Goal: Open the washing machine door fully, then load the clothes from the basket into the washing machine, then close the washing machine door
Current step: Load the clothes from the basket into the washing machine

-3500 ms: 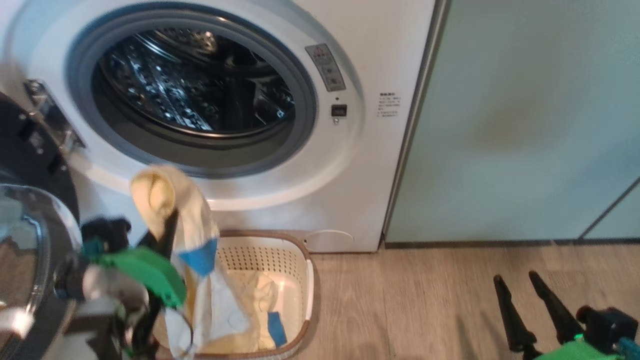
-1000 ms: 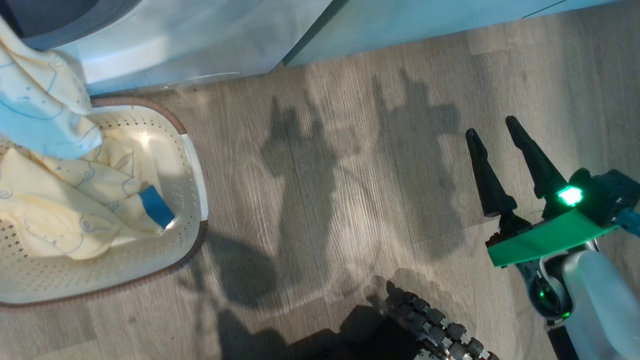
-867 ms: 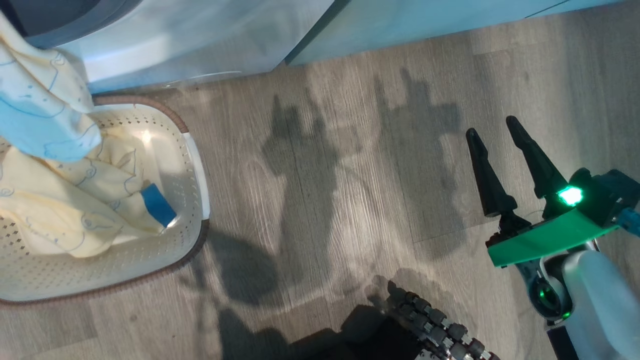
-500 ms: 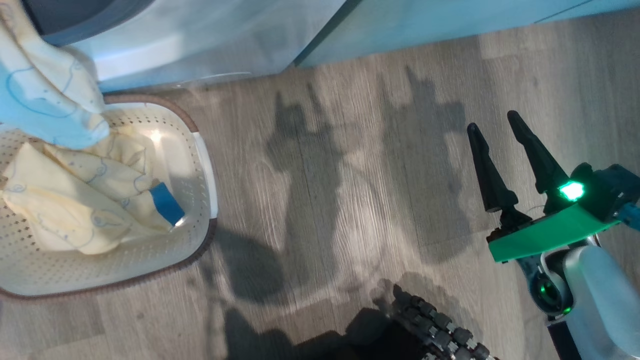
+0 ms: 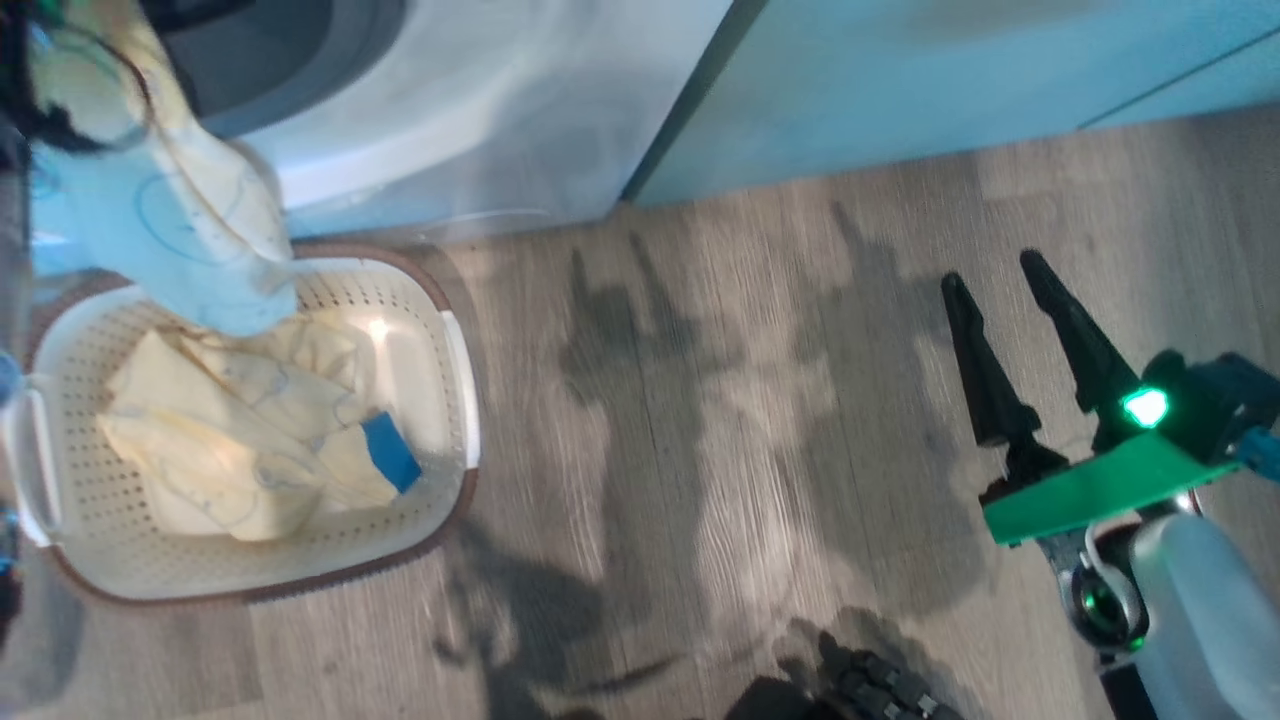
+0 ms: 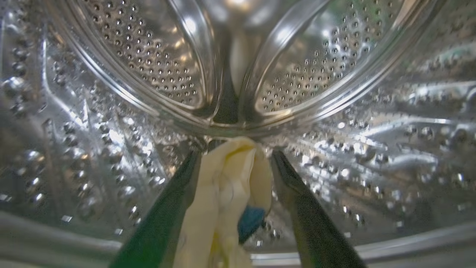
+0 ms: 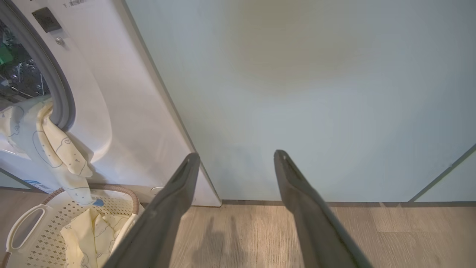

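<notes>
No text to call out: the small print (image 7: 74, 3) on the washing machine (image 7: 130, 111), upper left of the right wrist view, is too blurred.

Pale green flat cabinet door (image 7: 316, 93) up at twelve o'clock, a dark skirting strip (image 7: 334, 203) along its foot; grey wood-plank floor (image 5: 720, 420) spreads toward six, dark shadows (image 5: 610, 330) lying across it.

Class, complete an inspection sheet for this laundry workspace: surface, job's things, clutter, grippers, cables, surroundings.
Surface: wood-look floor, shadowed.
Job's things: washing machine open; one garment trails from drum down toward the basket; more clothes lie in it.
Clutter: nothing seen.
Grippers: left gripper inside drum, garment between its fingers, grip unclear; right gripper open, empty, above floor.
Cables: blue lead behind right gripper.
Surroundings: pale green cabinet beside machine.
</notes>
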Robot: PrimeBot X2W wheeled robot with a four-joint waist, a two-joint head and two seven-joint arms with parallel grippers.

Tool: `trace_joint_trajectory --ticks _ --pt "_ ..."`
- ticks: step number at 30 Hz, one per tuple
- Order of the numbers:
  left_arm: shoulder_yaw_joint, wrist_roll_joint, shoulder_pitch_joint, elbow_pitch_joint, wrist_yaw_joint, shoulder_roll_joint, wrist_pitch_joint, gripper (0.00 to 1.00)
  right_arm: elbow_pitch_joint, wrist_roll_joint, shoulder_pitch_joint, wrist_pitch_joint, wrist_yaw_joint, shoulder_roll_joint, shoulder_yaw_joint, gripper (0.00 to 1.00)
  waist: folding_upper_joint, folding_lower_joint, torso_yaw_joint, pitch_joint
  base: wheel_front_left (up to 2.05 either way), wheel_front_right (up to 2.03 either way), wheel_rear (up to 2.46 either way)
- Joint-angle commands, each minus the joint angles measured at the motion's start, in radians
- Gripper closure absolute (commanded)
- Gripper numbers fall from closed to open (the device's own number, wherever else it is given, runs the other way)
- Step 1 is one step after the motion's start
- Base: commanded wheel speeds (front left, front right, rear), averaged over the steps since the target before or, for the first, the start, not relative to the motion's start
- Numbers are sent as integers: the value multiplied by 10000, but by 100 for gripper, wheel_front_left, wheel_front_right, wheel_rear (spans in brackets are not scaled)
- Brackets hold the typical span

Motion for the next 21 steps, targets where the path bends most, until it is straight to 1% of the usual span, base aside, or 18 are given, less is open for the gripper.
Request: trace_joint_trajectory --ticks 1,6,15,19,21 --pt "-58 14 184 -161 -80 262 -13 0 -171 2 398 -94 6 -200 11 0 -1 1 187 -428 0 0 0" --pt "-145 -70 663 -69 -104 -16 -55 0 -126 -6 605 -94 6 -255 -55 0 -1 1 381 -835 0 0 0" --pt "-352 -310 1824 -100 -153 -726 -137 0 0 20 1084 -94 6 -345 -124 0 -1 1 816 -1834 0 0 0" --pt "-413 -407 2613 -425 -162 -952 -157 0 50 26 1332 -94 6 -364 -139 0 -1 1 942 -2323 0 0 0" --pt "-367 -506 3400 -956 -166 -1029 -160 0 84 25 1545 -94 6 -374 -148 0 -1 1 1009 -2678 0 0 0"
